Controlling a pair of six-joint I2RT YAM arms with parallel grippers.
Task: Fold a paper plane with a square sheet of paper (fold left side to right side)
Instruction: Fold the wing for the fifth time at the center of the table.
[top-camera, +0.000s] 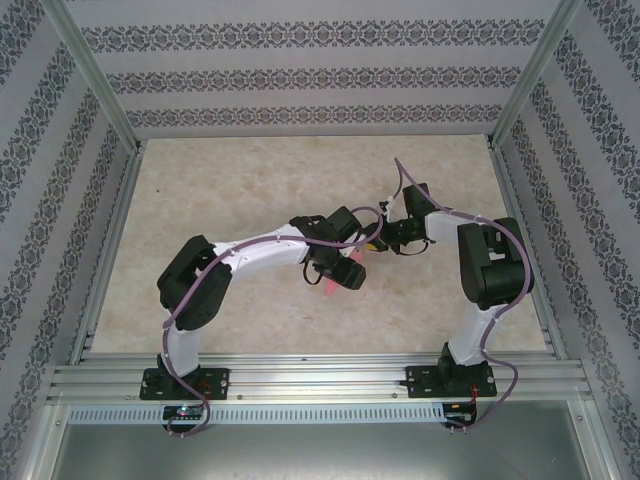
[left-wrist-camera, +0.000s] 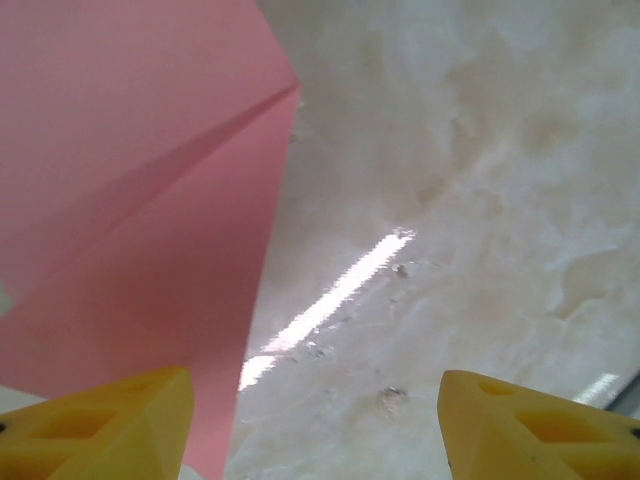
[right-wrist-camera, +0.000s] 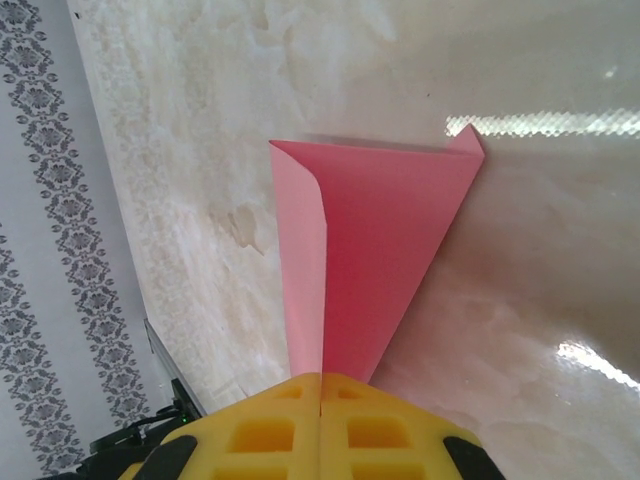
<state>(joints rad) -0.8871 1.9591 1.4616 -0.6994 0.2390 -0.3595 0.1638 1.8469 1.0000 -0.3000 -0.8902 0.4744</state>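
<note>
Nearest to me, my right gripper (right-wrist-camera: 321, 382) is pinching the narrow end of the pink paper (right-wrist-camera: 385, 240). The yellow fingers are pressed together with no gap showing between them. From that pinch the paper is fanning out away from me over the pale table (right-wrist-camera: 560, 250). Its left layer is curling up in a soft roll instead of lying flat, and its far right corner is turned over in a small dog-ear.

My left gripper (left-wrist-camera: 315, 400) is hanging just beside the paper (left-wrist-camera: 130, 200) with its fingers spread wide and nothing between them. The paper's edge is running down past the left finger, and a diagonal crease is showing across its layers. From above, both grippers are meeting near the middle of the table, with a sliver of pink (top-camera: 330, 288) peeking out under the left gripper (top-camera: 342, 272).

By my reckoning I'm lining up the left-to-right fold. To do it well, I'm thinking the right pinch should stay firm as the anchor while the left fingers take the loose curling layer by its edge. They should carry it across until the edges meet, then press along the fold, not the middle. That dog-ear is worth flattening first, or the edges won't match. I can't tell whether the paper's far edge is touching the table.

Further out, I'm reading no brand, label or writing on the paper or the fingers. The patterned wall (right-wrist-camera: 40, 200) is carrying ornament only, no letters.
</note>
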